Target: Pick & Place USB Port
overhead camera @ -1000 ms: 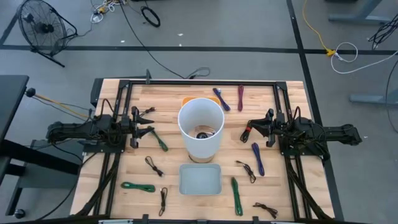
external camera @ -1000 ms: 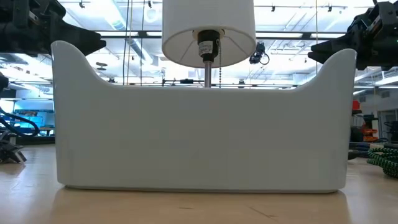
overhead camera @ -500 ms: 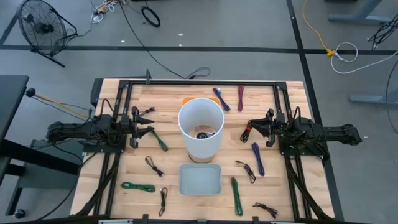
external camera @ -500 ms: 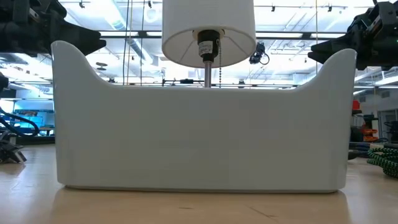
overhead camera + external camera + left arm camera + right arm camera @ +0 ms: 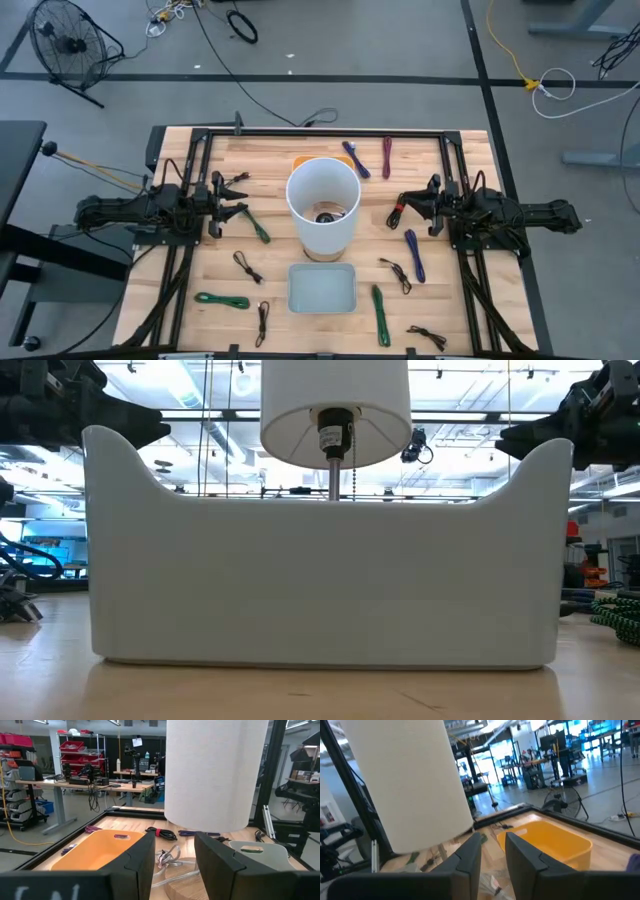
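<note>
Several bundled cables lie flat on the wooden table: a green one point(image 5: 258, 227) just near-side of my left gripper, a purple one point(image 5: 414, 253) near-side of my right gripper, a black one with a red tie point(image 5: 395, 212) under the right fingertips. My left gripper point(image 5: 243, 197) is open and empty, left of the white lamp shade point(image 5: 323, 200); in its wrist view point(image 5: 173, 850) the fingers point at the lamp. My right gripper point(image 5: 400, 211) is open and empty, right of the lamp; it also shows in its wrist view point(image 5: 493, 847).
A white bin point(image 5: 322, 268) stands near-side of the lamp and fills the low view point(image 5: 320, 580). An orange bin point(image 5: 95, 847) stands behind the lamp. More green, purple and black cable bundles point(image 5: 222, 299) lie scattered. Black frame rails point(image 5: 320, 132) border the table.
</note>
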